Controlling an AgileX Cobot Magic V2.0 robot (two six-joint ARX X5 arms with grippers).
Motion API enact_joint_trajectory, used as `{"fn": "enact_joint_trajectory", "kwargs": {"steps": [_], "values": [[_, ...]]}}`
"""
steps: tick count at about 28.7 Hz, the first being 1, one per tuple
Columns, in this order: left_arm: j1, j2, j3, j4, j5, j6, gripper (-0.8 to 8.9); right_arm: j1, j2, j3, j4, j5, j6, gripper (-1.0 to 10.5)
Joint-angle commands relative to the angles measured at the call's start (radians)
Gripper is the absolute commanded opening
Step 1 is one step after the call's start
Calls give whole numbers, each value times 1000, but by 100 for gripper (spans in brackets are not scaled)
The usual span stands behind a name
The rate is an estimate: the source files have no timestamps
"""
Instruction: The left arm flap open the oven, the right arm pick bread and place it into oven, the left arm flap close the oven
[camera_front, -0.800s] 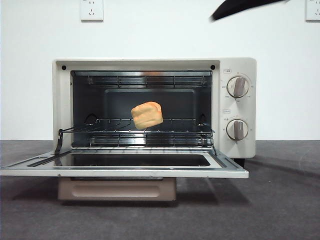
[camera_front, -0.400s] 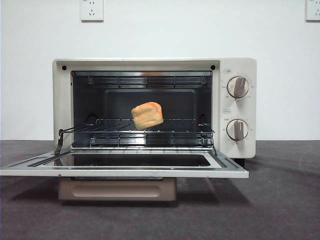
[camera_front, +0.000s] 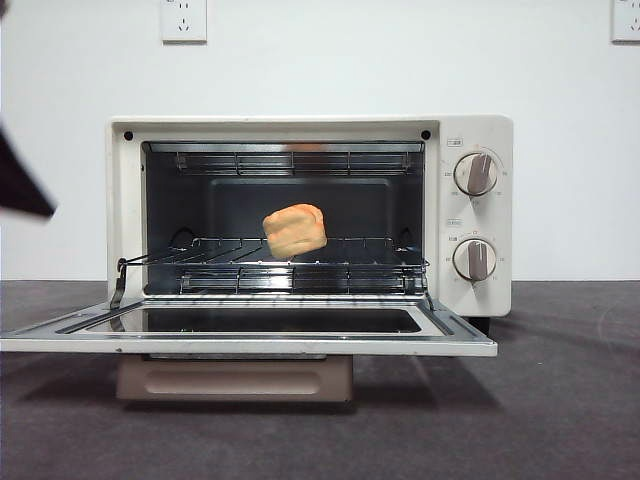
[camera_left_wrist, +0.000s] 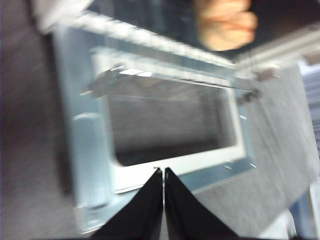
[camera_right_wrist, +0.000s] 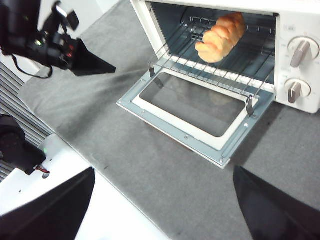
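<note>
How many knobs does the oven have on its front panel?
2. Both sit on the panel to the right of the open door on the oven: the upper knob directly above the lower knob. No others show.

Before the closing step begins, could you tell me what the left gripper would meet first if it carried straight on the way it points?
Probably the oven's lowered door: the left gripper, jaws shut, points at its near edge, though blur hides depth.

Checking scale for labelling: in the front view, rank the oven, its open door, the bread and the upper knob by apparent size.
1. oven
2. door, though nearness to the camera enlarges it
3. bread
4. upper knob
</note>
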Motion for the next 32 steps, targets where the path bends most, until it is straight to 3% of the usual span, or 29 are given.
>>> {"fn": "enact_joint_trajectory", "kwargs": {"steps": [1,10,20,32], "values": [[37,24,-48,55,4,-50,10,8,3,19,2,0,13,441],[135,121,-150,138,-19,-79,10,8,3,19,2,0,15,441],[108,325,-151,122,24,7,10,8,3,19,4,3,14,441],[57,345,-151,155,90,-5,10,8,3,19,11,29,16,441]]}}
